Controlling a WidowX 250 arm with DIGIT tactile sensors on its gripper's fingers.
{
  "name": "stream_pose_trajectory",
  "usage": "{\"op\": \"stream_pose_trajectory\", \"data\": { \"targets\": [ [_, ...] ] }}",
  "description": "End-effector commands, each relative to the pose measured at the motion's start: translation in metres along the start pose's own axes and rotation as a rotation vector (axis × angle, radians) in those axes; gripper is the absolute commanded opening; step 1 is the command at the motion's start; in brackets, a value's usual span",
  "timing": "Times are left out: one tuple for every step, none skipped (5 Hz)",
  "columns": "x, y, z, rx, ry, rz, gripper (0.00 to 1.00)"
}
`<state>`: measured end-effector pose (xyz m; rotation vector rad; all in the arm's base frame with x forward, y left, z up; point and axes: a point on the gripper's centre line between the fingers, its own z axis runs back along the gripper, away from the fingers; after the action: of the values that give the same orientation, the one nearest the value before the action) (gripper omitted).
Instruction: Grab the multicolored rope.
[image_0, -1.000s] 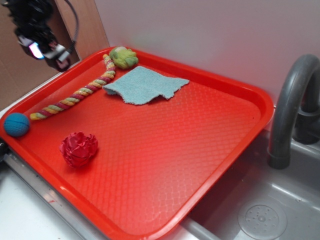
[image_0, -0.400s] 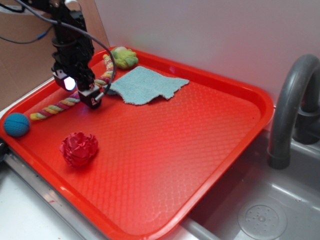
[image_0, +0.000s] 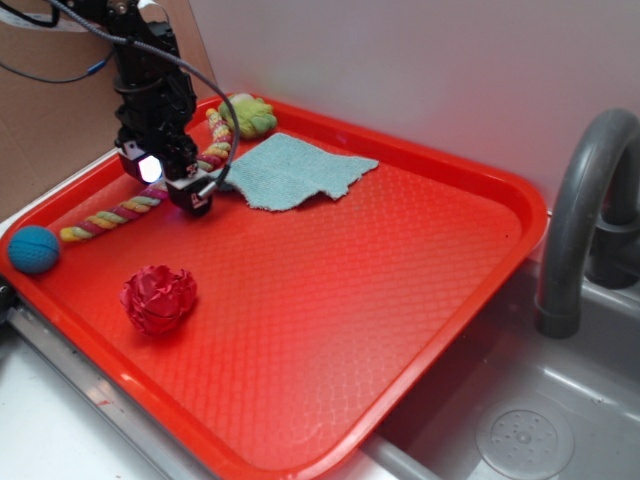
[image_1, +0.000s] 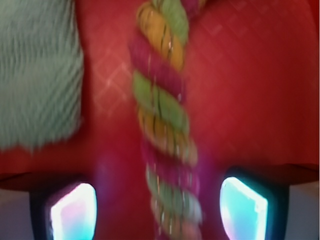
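Right now the whole thing comes down to how the rope (image_0: 135, 205) lies against the fingers (image_0: 190, 192): it stretches along the far-left side of the red tray (image_0: 400, 330), its long axis running from the frayed end near the blue ball (image_0: 33, 249) up to the fuzzy yellow-green ball (image_0: 247, 114) by the back rim, and the arm hangs over its middle stretch. From the camera on the wrist, the rope (image_1: 165, 125) runs straight up the centre of the picture, passing between the two glowing finger tips at the bottom corners, one (image_1: 72, 210) on each side with red tray showing in the gaps. So the fingers are spread apart and astride the rope, not pinching it; to my eye a straight drop and a squeeze is all that is called for. The blue-green cloth (image_0: 290, 170) lies just beside the rope on its inner side, and I reckon one finger could snag its edge. The red ruffled ball (image_0: 158, 297) sits well apart, nearer the front. Hard to judge: the arm covers the rope's middle from the side view, so how high the tips stand above it I cannot tell, and the wrist picture is blurred.
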<state>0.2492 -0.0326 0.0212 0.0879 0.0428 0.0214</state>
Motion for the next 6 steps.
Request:
{"op": "stream_pose_trajectory", "data": {
  "targets": [
    [0.002, 0.008, -0.017, -0.024, 0.009, -0.003, 0.0],
    [0.005, 0.007, -0.016, -0.019, 0.013, -0.023, 0.0],
    [0.008, 0.004, -0.001, -0.008, 0.002, -0.036, 0.0],
    [0.013, 0.0, 0.028, 0.02, -0.032, -0.038, 0.0],
    [0.017, 0.0, 0.078, 0.077, -0.052, 0.027, 0.0],
    [0.018, -0.002, 0.125, 0.059, -0.037, 0.067, 0.0]
  ]
}}
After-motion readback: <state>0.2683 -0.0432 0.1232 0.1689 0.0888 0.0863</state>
